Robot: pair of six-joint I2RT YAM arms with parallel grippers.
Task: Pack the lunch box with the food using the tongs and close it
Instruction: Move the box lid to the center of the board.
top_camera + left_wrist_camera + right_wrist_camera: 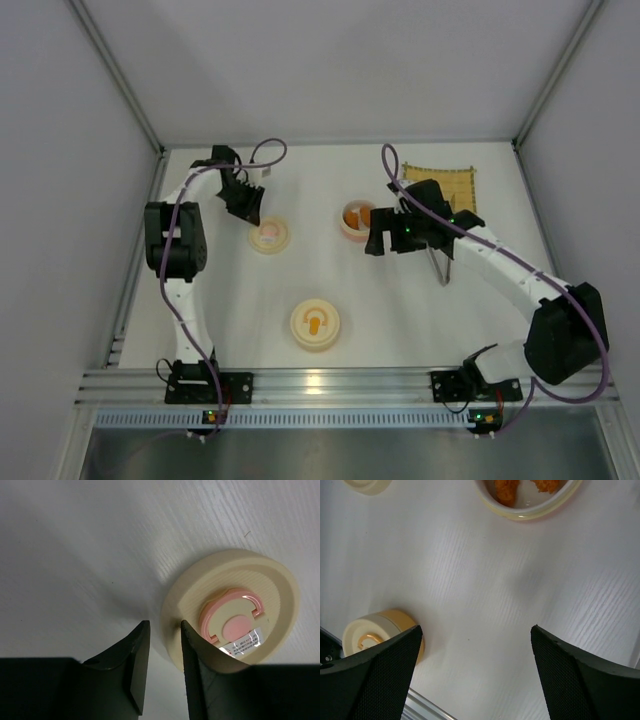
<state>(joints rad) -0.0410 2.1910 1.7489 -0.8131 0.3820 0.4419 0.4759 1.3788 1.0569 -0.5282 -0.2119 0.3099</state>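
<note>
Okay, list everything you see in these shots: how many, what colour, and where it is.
bowl: one, pale yellow, right of the table's middle
food: at least two lumps, orange, inside that bowl
lid: one, cream with pink centre, left of middle, at the left gripper
round piece: one, cream with an orange mark, near front centre
mat: one, yellow woven, far right corner
tongs: one pair, silver, lying partly under the right arm
table: one, white
left gripper: black, jaws narrow, astride the lid's rim
right gripper: black, wide open, empty, above bare table
</note>
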